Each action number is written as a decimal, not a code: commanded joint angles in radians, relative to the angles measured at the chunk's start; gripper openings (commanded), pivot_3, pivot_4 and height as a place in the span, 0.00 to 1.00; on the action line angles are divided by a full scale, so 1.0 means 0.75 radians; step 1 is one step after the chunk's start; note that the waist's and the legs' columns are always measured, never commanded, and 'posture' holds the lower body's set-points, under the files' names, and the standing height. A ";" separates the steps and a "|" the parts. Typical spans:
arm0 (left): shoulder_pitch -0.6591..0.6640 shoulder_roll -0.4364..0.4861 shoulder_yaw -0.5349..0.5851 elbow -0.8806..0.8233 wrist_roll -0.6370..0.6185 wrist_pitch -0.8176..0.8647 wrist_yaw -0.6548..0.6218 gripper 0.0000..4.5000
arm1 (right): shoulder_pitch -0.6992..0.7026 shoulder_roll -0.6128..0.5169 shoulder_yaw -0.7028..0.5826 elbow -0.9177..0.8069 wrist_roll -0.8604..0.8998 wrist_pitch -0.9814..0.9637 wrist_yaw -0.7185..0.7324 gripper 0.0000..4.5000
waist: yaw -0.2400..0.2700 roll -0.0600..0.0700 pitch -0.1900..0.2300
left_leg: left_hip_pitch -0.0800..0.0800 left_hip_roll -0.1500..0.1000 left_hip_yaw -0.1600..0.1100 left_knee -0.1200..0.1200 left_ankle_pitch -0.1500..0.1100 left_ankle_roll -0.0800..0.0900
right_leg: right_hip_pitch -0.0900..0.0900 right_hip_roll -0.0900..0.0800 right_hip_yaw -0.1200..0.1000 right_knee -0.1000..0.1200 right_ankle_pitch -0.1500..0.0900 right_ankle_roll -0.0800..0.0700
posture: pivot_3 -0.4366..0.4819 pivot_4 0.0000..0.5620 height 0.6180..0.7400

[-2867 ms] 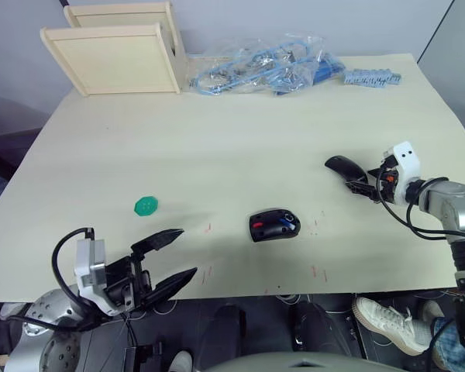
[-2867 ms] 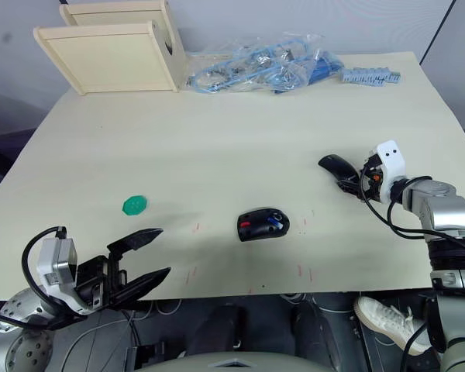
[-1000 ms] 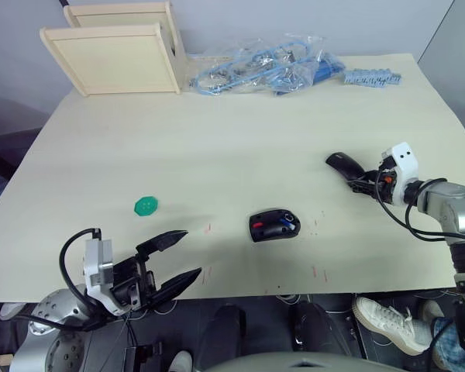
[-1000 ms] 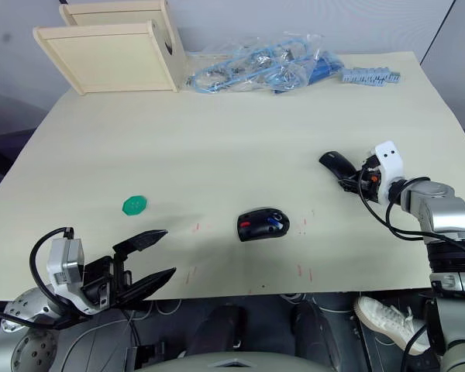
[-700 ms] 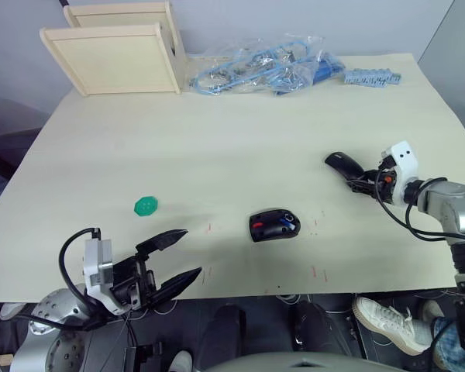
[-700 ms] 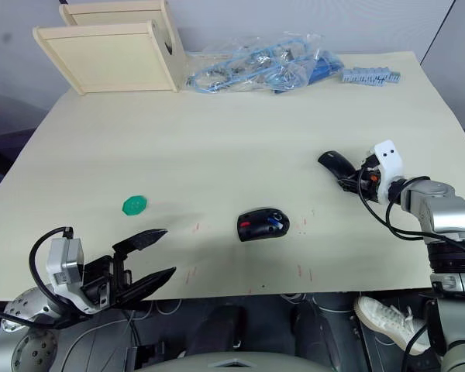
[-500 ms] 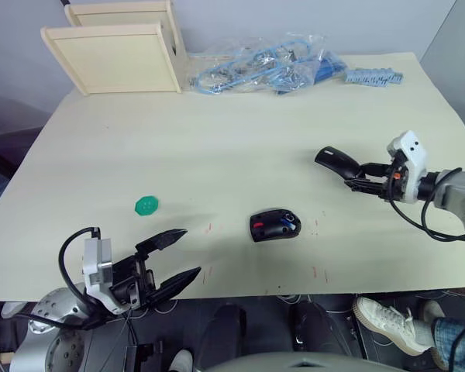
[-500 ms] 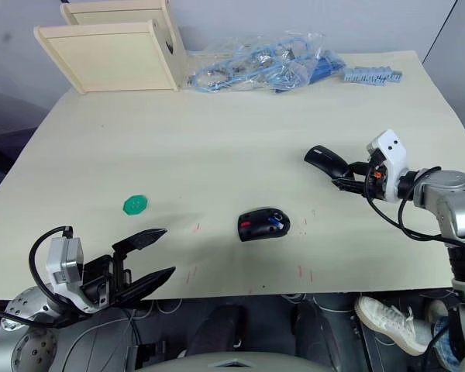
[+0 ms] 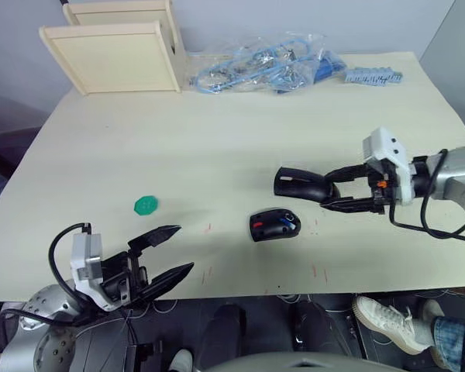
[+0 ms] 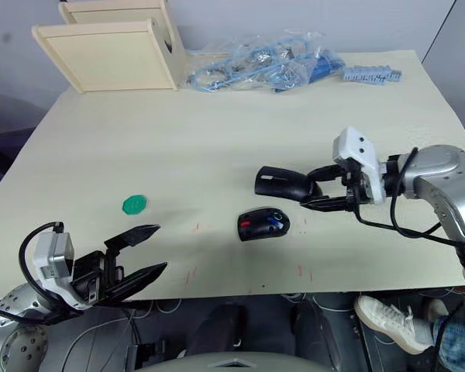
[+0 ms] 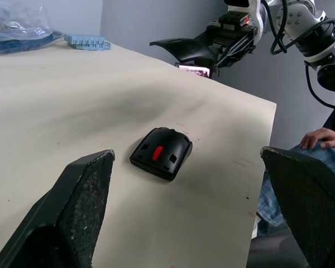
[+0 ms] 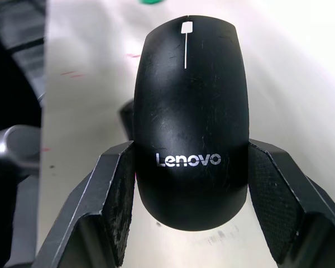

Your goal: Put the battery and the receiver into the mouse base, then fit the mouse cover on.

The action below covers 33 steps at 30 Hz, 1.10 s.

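Observation:
The mouse base [image 9: 274,225] lies open on the table near the front edge, black with red parts. A blue bit that looks like the battery [image 9: 289,225] sits inside it. The receiver is hidden from me. My right gripper [image 9: 325,191] is shut on the mouse cover [image 9: 298,184], a plain black shell marked Lenovo [image 12: 190,117], held in the air just beyond the base and a little to its right. My left gripper [image 9: 184,248] hangs open and empty at the front left table edge, well left of the base [image 11: 162,152].
A green toothed disc [image 9: 146,204] lies at the left. Wooden boxes [image 9: 116,54] stand at the back left, with a clear bag of blue parts [image 9: 263,66] and a blue strip [image 9: 372,76] along the back edge. A person's hand [image 11: 324,134] rests beyond the table's front edge, at the right.
My right gripper has lifted the mouse cover off the table at the right and carried it left, close to the mouse base. The left gripper has stayed open and hardly moved.

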 commanded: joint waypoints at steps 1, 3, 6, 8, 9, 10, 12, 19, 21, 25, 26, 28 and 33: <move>0.013 0.004 0.042 -0.061 -0.024 -0.004 0.022 1.00 | -0.086 0.012 0.060 -0.004 -0.037 -0.001 0.012 0.62 | 0.000 -0.001 0.001 | 0.000 0.000 0.000 0.000 0.000 0.000 | 0.000 0.000 0.000 0.000 0.000 0.000 | 0.48 0.27 1.00; 0.012 0.003 0.042 -0.068 -0.017 -0.009 0.040 1.00 | -0.125 0.032 0.113 0.011 -0.065 -0.016 0.026 0.62 | 0.002 -0.001 0.001 | 0.000 0.000 -0.001 0.000 0.000 0.000 | 0.000 0.000 0.000 0.000 0.000 0.000 | 0.48 0.27 1.00; 0.013 0.003 0.037 -0.077 -0.005 -0.012 0.056 1.00 | -0.189 0.075 0.211 0.047 -0.124 -0.041 0.049 0.62 | 0.001 -0.001 0.001 | -0.001 0.000 -0.002 0.000 0.000 0.000 | -0.001 0.000 -0.001 0.000 0.000 0.000 | 0.48 0.27 1.00; 0.020 0.005 0.036 -0.090 -0.004 -0.007 0.068 1.00 | -0.223 0.099 0.279 0.074 -0.173 -0.062 0.067 0.62 | 0.000 -0.001 0.001 | -0.001 0.000 -0.002 0.000 0.000 0.000 | -0.001 0.000 -0.001 0.000 0.000 0.000 | 0.48 0.27 1.00; 0.022 0.007 0.037 -0.094 -0.004 -0.005 0.073 1.00 | -0.234 0.109 0.304 0.085 -0.194 -0.067 0.070 0.62 | 0.000 -0.001 0.001 | -0.002 0.000 -0.002 0.000 0.000 0.000 | -0.002 0.000 -0.001 0.000 0.000 0.000 | 0.48 0.27 1.00; 0.025 0.008 0.038 -0.098 -0.005 -0.003 0.076 1.00 | -0.243 0.121 0.324 0.096 -0.212 -0.073 0.071 0.62 | 0.000 -0.001 0.001 | -0.002 0.000 -0.002 0.000 0.000 0.000 | -0.002 0.000 -0.001 0.000 0.000 0.000 | 0.48 0.27 1.00; 0.031 0.013 0.042 -0.107 -0.011 0.003 0.082 1.00 | -0.257 0.139 0.354 0.119 -0.243 -0.080 0.073 0.62 | 0.000 -0.001 0.001 | -0.004 0.000 -0.002 0.000 0.000 0.000 | -0.004 -0.001 -0.001 0.000 0.000 0.000 | 0.48 0.27 1.00; 0.065 0.019 0.059 -0.147 -0.023 0.016 0.105 1.00 | -0.250 0.160 0.431 0.159 -0.337 -0.136 0.118 0.62 | 0.001 -0.001 0.001 | -0.012 -0.001 -0.005 0.000 0.000 0.000 | -0.011 -0.002 -0.004 0.000 0.001 0.000 | 0.48 0.27 1.00; 0.071 0.019 0.060 -0.156 -0.024 0.020 0.110 1.00 | -0.249 0.169 0.441 0.167 -0.350 -0.139 0.125 0.62 | 0.001 -0.001 0.001 | -0.012 -0.001 -0.005 0.000 0.000 0.000 | -0.011 -0.003 -0.004 0.000 0.001 0.000 | 0.48 0.27 1.00; 0.075 0.020 0.064 -0.166 -0.026 0.029 0.115 1.00 | -0.244 0.184 0.450 0.179 -0.377 -0.143 0.135 0.62 | 0.000 -0.001 0.001 | -0.012 -0.002 -0.005 0.000 0.000 0.000 | -0.011 -0.003 -0.004 0.000 0.001 0.000 | 0.48 0.27 1.00; 0.074 0.022 0.066 -0.168 -0.027 0.032 0.115 1.00 | -0.241 0.185 0.454 0.182 -0.383 -0.143 0.137 0.62 | 0.000 -0.001 0.001 | -0.012 -0.002 -0.005 0.000 0.000 0.000 | -0.011 -0.003 -0.004 0.000 0.001 0.000 | 0.48 0.27 1.00; 0.072 0.027 0.067 -0.170 -0.029 0.037 0.116 1.00 | -0.235 0.187 0.459 0.189 -0.392 -0.146 0.141 0.62 | 0.000 -0.001 0.001 | -0.012 -0.002 -0.005 0.000 0.000 0.000 | -0.010 -0.003 -0.005 0.000 0.001 0.000 | 0.48 0.27 1.00; 0.068 0.032 0.067 -0.169 -0.028 0.043 0.115 1.00 | -0.225 0.194 0.467 0.198 -0.414 -0.150 0.145 0.62 | 0.000 -0.001 0.001 | -0.012 -0.002 -0.005 0.001 0.000 -0.001 | -0.010 -0.003 -0.005 0.000 0.001 0.000 | 0.48 0.27 1.00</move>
